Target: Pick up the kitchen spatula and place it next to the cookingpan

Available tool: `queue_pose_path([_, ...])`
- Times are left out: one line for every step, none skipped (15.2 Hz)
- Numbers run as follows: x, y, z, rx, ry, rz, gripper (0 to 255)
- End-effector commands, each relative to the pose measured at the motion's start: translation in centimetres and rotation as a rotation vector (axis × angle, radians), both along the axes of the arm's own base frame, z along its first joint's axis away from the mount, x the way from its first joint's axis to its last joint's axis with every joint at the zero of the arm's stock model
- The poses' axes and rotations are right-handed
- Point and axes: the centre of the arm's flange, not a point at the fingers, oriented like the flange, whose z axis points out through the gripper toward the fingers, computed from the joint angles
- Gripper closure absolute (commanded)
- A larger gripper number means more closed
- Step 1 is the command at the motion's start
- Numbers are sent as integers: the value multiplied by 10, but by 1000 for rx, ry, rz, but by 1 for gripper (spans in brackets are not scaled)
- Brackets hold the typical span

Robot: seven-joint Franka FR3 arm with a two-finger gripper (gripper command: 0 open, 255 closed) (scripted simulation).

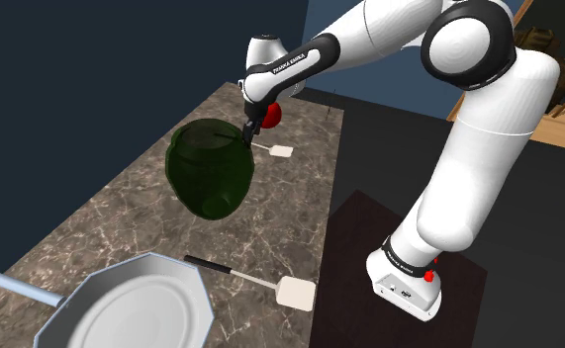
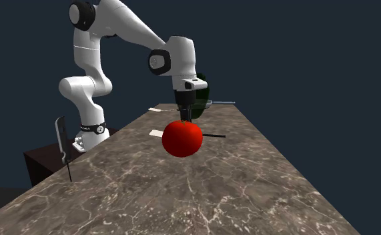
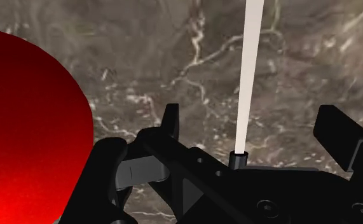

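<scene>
A spatula with a white blade (image 1: 281, 151) lies on the marble counter between the green jar and a red tomato. Its black handle (image 2: 213, 135) pokes out behind the tomato (image 2: 182, 138). My gripper (image 1: 249, 131) hangs low over the spatula's middle, fingers pointing down. In the wrist view the pale shaft (image 3: 248, 70) runs between my fingers (image 3: 170, 119), which stand apart and do not touch it; the gripper (image 3: 251, 121) is open. The pan (image 1: 132, 308), grey with a blue handle, sits at the near end of the counter.
A dark green glass jar (image 1: 211, 168) stands right beside the gripper. The tomato (image 1: 271, 115) is close on its other side. A second spatula (image 1: 270, 284) lies by the pan. The counter edge (image 1: 320, 227) drops to the dark stand.
</scene>
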Motion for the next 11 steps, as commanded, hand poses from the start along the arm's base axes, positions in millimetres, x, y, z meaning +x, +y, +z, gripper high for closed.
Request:
queue_pose_path([0,0,0,0,0,0,255])
queue_pose_path([0,0,0,0,0,0,255])
queue_pose_path([0,0,0,0,0,0,255])
queue_pose_path([0,0,0,0,0,0,255])
queue_pose_path([0,0,0,0,0,0,255])
queue_pose_path([0,0,0,0,0,0,255])
queue_pose_path([0,0,0,0,0,0,255])
queue_pose_path([0,0,0,0,0,0,255])
queue_pose_path([0,0,0,0,0,0,255])
queue_pose_path([0,0,0,0,0,0,255])
queue_pose_path([0,0,5,0,0,0,255])
